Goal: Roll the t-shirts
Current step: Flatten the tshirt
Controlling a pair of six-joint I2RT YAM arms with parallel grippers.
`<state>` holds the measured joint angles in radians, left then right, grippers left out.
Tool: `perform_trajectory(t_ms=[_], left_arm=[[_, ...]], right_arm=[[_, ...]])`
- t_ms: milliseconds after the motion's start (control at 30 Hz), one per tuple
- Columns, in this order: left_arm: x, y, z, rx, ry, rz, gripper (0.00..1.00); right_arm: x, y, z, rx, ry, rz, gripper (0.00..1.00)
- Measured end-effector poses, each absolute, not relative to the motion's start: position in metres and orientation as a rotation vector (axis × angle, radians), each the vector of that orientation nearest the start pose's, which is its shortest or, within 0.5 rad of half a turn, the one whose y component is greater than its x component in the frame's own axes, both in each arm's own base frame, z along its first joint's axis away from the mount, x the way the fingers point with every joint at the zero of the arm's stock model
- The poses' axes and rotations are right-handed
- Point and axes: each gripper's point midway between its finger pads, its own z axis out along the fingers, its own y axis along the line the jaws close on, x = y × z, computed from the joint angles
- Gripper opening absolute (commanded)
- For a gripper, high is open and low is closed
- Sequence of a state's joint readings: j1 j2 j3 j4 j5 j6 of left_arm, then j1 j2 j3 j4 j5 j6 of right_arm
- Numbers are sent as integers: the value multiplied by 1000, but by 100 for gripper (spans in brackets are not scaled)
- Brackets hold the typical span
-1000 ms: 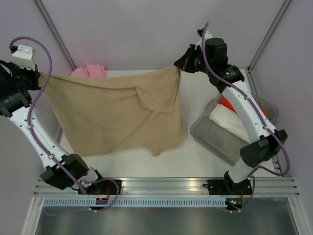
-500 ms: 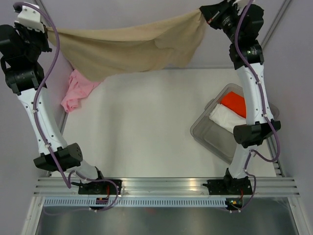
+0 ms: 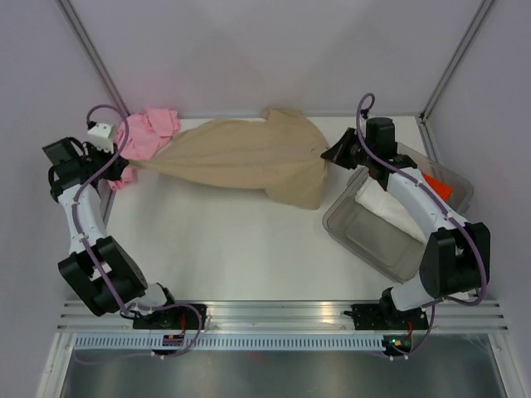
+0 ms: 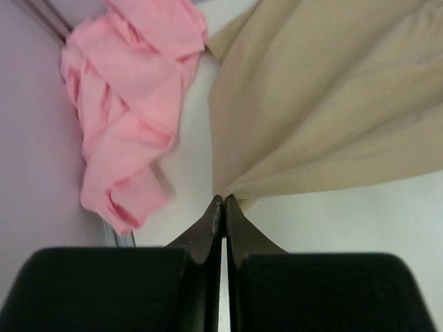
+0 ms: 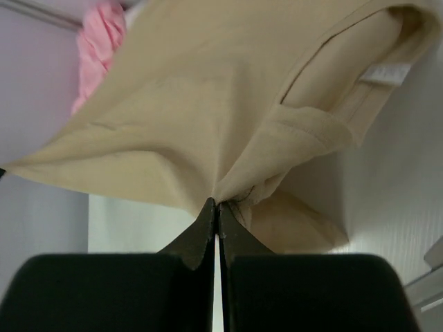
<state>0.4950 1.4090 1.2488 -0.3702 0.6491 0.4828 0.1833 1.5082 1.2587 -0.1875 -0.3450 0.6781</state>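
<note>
Tan t-shirt stretches across the far half of the white table, strung between the 2 grippers. At its left end the left gripper has its jaws pressed together on a bunched corner of the cloth. This is just beside the pink t-shirt, which lies crumpled in the far-left corner against the wall. At the other end the right gripper pinches a gathered fold near the collar, jaws closed tight on the fabric. A white label shows inside the neckline. Beside the right arm sits a clear bin holding a white cloth and a red cloth.
</note>
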Motion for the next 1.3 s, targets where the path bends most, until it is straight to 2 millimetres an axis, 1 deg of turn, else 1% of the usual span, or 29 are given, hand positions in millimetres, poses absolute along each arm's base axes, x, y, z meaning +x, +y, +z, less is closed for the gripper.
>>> perform_trajectory(t_ms=[33, 67, 100, 133, 167, 233, 333, 400, 433, 500, 600, 633, 700, 767, 833, 900, 933, 967, 1067, 1133, 1167, 1200, 1267, 1300], left_arm=[[388, 121, 234, 357, 1979, -80, 2], [378, 131, 227, 346, 1996, -89, 2], [369, 143, 224, 348, 1999, -80, 2], [362, 155, 223, 357, 2000, -57, 2], [354, 163, 221, 370, 2004, -39, 2], [344, 175, 214, 415, 2022, 2, 2], [329, 176, 192, 499, 2061, 15, 2], [316, 175, 172, 526, 2098, -3, 2], [308, 175, 162, 528, 2119, -14, 2], [291, 180, 146, 522, 2156, -24, 2], [270, 188, 132, 509, 2195, -21, 2], [265, 190, 128, 512, 2203, -15, 2], [256, 192, 121, 517, 2220, -15, 2], [251, 190, 115, 526, 2231, -27, 2], [250, 189, 111, 530, 2237, -42, 2], [251, 188, 110, 528, 2233, -57, 2], [252, 187, 109, 526, 2230, -65, 2], [252, 187, 108, 525, 2228, -70, 2], [254, 185, 107, 520, 2219, -90, 2], [256, 187, 108, 517, 2217, -95, 2], [257, 187, 109, 517, 2213, -95, 2], [257, 187, 109, 515, 2210, -96, 2], [258, 187, 110, 515, 2207, -97, 2], [258, 187, 110, 513, 2204, -101, 2]], right_arm=[[417, 167, 226, 291, 2136, 881, 0], [406, 170, 210, 286, 2185, 882, 0], [395, 176, 200, 273, 2219, 888, 0], [384, 181, 194, 256, 2246, 897, 0], [375, 187, 193, 234, 2257, 909, 0], [355, 201, 201, 173, 2252, 947, 0], [332, 215, 218, 97, 2214, 989, 0], [318, 222, 221, 66, 2206, 1001, 0], [312, 225, 218, 60, 2212, 1001, 0], [299, 230, 206, 52, 2243, 1001, 0], [274, 237, 175, 66, 2324, 994, 0], [264, 238, 162, 75, 2361, 988, 0], [253, 238, 144, 97, 2408, 963, 0], [246, 238, 132, 114, 2442, 932, 1], [247, 243, 130, 115, 2441, 921, 8], [252, 246, 126, 116, 2449, 895, 13], [258, 249, 123, 115, 2458, 870, 15], [266, 252, 123, 115, 2458, 852, 20], [298, 262, 123, 95, 2453, 774, 28], [331, 274, 125, 72, 2441, 729, 35], [343, 278, 125, 63, 2434, 713, 41], [359, 283, 122, 52, 2436, 694, 43], [375, 280, 117, 51, 2447, 657, 48], [379, 279, 114, 50, 2454, 643, 50]])
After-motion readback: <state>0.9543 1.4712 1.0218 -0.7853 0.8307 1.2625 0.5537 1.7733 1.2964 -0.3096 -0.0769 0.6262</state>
